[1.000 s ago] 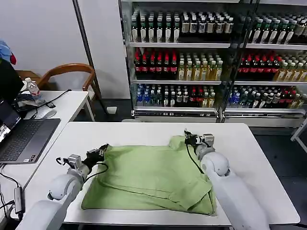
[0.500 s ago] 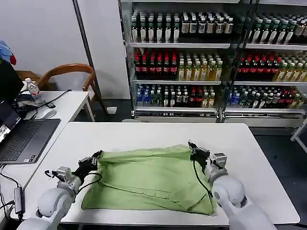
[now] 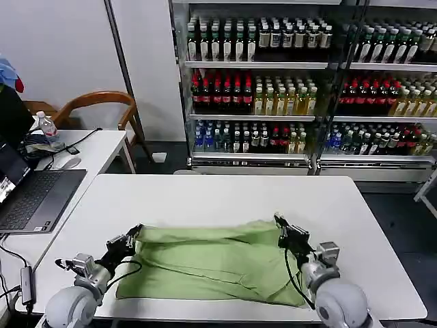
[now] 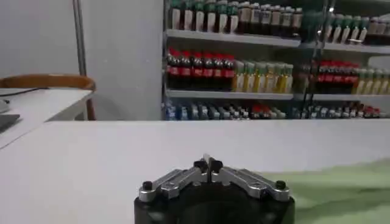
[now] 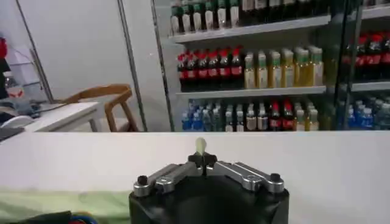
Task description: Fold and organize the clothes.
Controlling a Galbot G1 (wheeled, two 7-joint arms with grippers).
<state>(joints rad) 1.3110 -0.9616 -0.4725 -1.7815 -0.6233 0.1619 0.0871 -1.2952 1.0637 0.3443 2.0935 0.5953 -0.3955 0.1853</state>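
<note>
The clothes are one light green shirt point(image 3: 212, 263) lying in a flat band across the front half of the white table point(image 3: 205, 195), plain side up. My left gripper point(image 3: 134, 234) is shut on the shirt's far left corner, and a thin pale sliver of cloth shows between its closed fingertips point(image 4: 208, 164). At the far right corner my right gripper point(image 3: 281, 225) is shut too, with a small tuft of green cloth sticking out past its tips point(image 5: 201, 159). More green cloth point(image 4: 341, 189) lies beside the left gripper, and a strip point(image 5: 61, 204) lies beside the right one.
A side table on the left holds a laptop point(image 3: 34, 198) and a water bottle point(image 3: 46, 126), with a wooden chair point(image 3: 95, 102) behind it. Shelves of drink bottles point(image 3: 307, 89) stand beyond the table. Bare tabletop lies behind the shirt.
Both grippers have drawn the shirt's far edge toward the table's front, so the shirt now lies in a shorter, folded-over band. Both arms sit nearer to me.
</note>
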